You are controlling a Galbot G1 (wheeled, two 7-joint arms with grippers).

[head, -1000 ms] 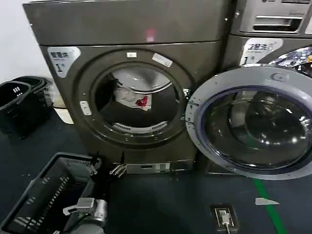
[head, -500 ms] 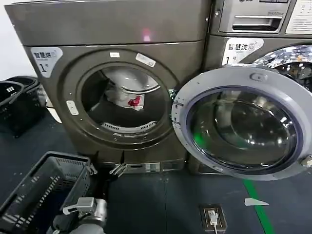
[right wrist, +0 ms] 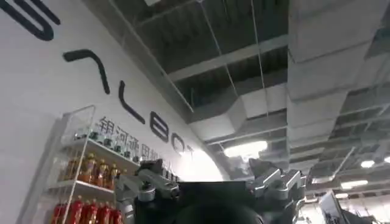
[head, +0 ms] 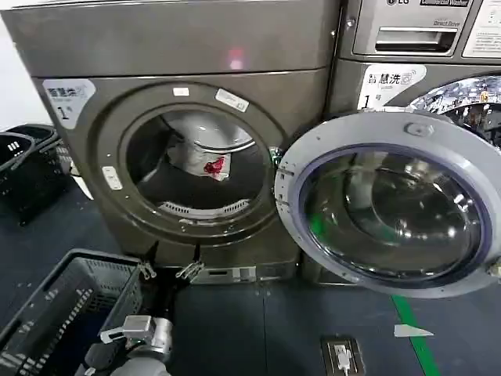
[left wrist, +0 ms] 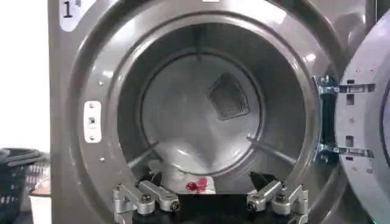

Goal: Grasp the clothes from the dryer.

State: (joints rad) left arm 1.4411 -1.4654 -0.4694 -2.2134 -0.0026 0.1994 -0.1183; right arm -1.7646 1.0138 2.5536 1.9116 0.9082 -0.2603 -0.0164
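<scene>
The clothes [head: 202, 160], a crumpled bundle with no clear long axis, lie inside the dryer [head: 188, 117] drum, red patch at the bundle's 4 o'clock. The left gripper [left wrist: 210, 204] is spread, empty, facing the port. The right gripper [right wrist: 210, 192], released, points at a ceiling.

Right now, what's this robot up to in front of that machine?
It is set to fetch laundry. The dryer door hangs open, and the clothes lie inside the drum, untouched. The left pincer is open, low before the port. The right pincer points toward the ceiling, open and empty.
</scene>
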